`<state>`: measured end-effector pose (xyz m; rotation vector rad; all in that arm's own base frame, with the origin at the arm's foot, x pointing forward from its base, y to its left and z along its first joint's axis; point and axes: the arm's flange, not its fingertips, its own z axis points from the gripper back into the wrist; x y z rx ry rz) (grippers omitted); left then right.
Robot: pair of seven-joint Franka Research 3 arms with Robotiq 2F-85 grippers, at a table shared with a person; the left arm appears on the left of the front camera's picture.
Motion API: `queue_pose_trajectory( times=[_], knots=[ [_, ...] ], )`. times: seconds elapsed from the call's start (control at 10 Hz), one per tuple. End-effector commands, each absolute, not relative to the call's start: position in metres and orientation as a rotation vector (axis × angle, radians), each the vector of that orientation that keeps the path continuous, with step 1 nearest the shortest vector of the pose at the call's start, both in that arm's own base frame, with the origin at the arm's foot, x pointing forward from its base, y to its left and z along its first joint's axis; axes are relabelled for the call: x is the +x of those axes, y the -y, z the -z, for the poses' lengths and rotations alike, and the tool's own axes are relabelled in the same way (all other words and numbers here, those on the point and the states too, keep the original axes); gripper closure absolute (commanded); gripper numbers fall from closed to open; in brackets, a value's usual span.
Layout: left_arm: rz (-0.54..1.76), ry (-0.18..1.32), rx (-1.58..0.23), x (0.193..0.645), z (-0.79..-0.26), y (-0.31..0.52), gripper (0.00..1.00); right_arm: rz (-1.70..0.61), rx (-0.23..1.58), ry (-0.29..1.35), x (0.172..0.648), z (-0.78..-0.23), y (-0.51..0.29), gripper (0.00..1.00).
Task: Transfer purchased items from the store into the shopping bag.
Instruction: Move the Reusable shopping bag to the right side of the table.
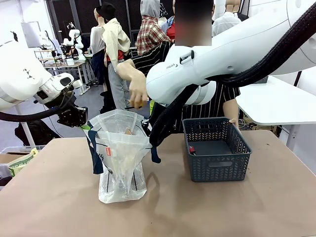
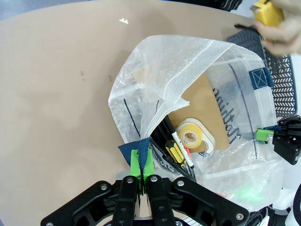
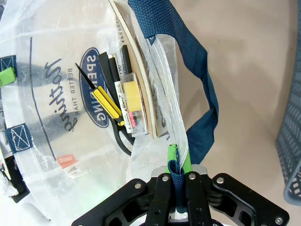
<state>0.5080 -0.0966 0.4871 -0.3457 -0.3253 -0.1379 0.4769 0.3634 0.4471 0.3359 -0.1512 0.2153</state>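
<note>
Translucent shopping bag (image 1: 121,163) gapes between left gripper (image 2: 142,162) and right gripper (image 3: 178,162).

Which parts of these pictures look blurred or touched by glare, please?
Left wrist view: the person's hand with a yellow item looks blurred at the corner, and a small bright glint sits on the table. Right wrist view: the print on the bag is sharp, while the basket at the edge is soft. Front view: the bag's plastic shows pale sheen.

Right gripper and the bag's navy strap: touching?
Touching. The right wrist view shows the right gripper shut on the navy strap, which is pinched between its green pads.
</note>
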Motion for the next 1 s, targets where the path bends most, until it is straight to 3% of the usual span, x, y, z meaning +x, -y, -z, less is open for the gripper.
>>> queue_pose_trajectory(
  times=[0.0, 0.9],
  knots=[
    [0.136, 0.332, -0.342, 0.5062, -0.4891, 0.0952, 1.00, -0.231, 0.358, 0.141, 0.4767, -0.4464, -0.3597, 1.00],
    [0.136, 0.332, -0.342, 0.5062, -0.4891, 0.0952, 1.00, -0.231, 0.358, 0.141, 0.4767, -0.4464, -0.3597, 1.00]
  ],
)
